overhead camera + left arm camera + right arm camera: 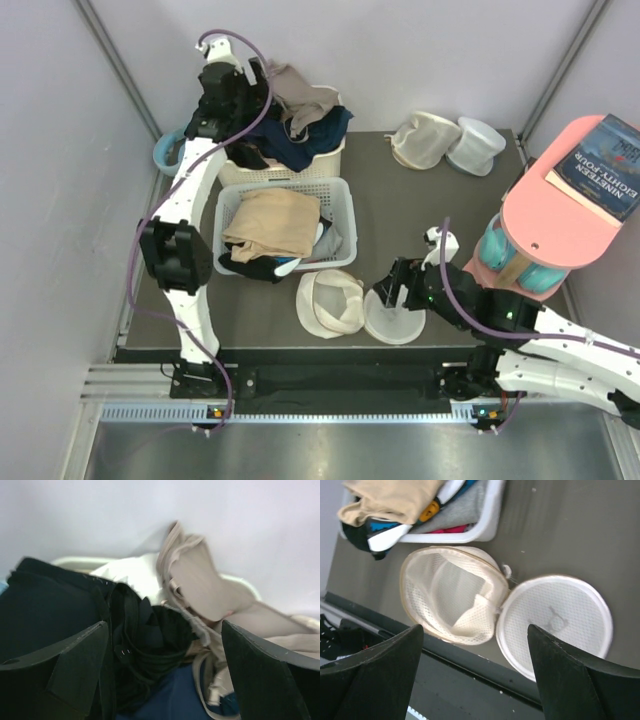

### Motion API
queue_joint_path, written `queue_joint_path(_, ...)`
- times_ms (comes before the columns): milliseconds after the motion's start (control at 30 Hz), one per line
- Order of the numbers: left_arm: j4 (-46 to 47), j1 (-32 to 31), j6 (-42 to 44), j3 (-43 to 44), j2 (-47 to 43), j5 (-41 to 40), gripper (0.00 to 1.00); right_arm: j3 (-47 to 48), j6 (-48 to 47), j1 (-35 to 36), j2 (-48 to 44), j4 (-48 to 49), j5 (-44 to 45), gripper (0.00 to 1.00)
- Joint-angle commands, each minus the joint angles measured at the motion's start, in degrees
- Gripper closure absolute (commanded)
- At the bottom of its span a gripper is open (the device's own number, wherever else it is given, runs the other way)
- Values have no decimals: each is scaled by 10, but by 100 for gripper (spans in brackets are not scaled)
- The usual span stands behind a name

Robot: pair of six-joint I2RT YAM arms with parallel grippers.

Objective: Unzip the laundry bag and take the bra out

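Laundry bag (452,597) lies unzipped and looks empty, directly under right pincer (475,630), jaws wide; lid (555,620) flipped aside. Bra (200,580) rests on the basket (335,152) pile just ahead of left pincer (165,630), jaws wide, gripping nothing. Judged: task not done; next move is reaching into the baskets with the left arm.

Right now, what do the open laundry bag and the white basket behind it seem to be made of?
Laundry bag: soft cream mesh fabric, matte. A fine grid of holes shows, and its wall folds inward. Basket: probably rigid white plastic, smooth with a slight sheen. Its walls are a regular lattice of slots and hold their shape.
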Motion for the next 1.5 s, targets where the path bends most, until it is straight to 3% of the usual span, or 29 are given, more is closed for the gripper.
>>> queue_joint_path(0, 0, -1, 2, 20, -103, 14, 1, 48, 58, 1, 35, -137, 43, 16)
queue_joint_path(200, -37, -14, 18, -16, -189, -4, 1, 21, 153, 0, 72, -226, 8, 19)
queue_joint_path(300, -74, -51, 44, -50, -239, -29, 1, -11, 193, 0, 79, -239, -5, 20)
queue_joint_path(400, -94, -112, 55, -132, -306, -53, 1, -38, 222, 0, 80, -234, -14, 28)
queue_joint_path(500, -117, -176, 33, -239, -378, -56, 1, -64, 240, 0, 89, -228, -22, 29)
queue_joint_path(633, -150, -253, -24, -385, -447, -39, 8, -83, 244, -3, 114, -195, -29, 29)
queue_joint_path(800, -201, -327, -111, -499, -511, -31, 12, -110, 244, -15, 140, -149, -32, 30)
queue_joint_path(1067, -237, -366, -188, -591, -586, -5, 16, -152, 226, -58, 134, -94, -41, 34)
queue_joint_path(1467, -170, -389, -256, -704, -617, 43, 20, -176, 170, -135, 122, -44, -48, 36)
